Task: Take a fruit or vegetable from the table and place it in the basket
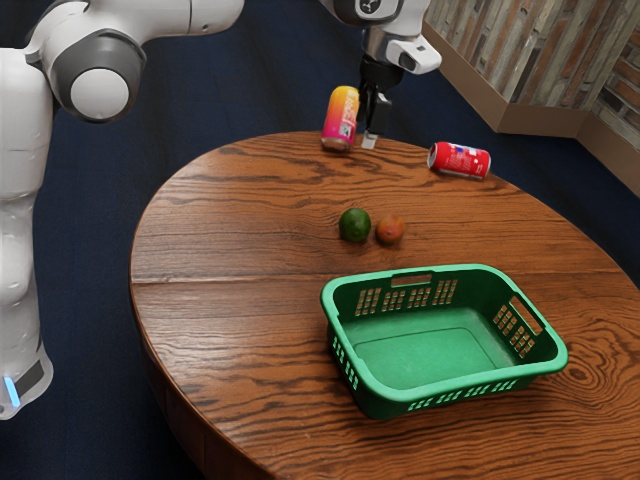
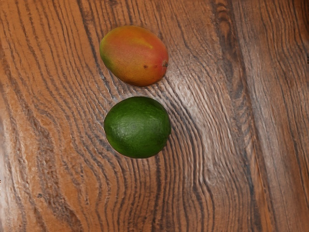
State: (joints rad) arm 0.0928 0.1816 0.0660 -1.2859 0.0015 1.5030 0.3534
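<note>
The black gripper (image 1: pixel 370 138) hangs from the arm in the upper middle of the exterior view, beside the orange-and-pink can there. A dark green round fruit (image 1: pixel 354 225) and a smaller-looking orange-red fruit (image 1: pixel 390 230) lie side by side on the table, below the gripper in that view. In the wrist view are the green fruit (image 2: pixel 137 127) and the reddish-orange, mango-like fruit (image 2: pixel 134 55), with a narrow strip of wood between them. The green basket (image 1: pixel 390 391) stands upright on the table with a bare floor inside.
An orange-and-pink can (image 1: pixel 341 118) stands upright near the table's far edge. A red can (image 1: pixel 459 160) lies on its side toward the exterior view's right. The round wooden table (image 1: pixel 230 300) carries the cans, fruits and basket; a wood-and-brick wall (image 1: pixel 540 60) rises behind.
</note>
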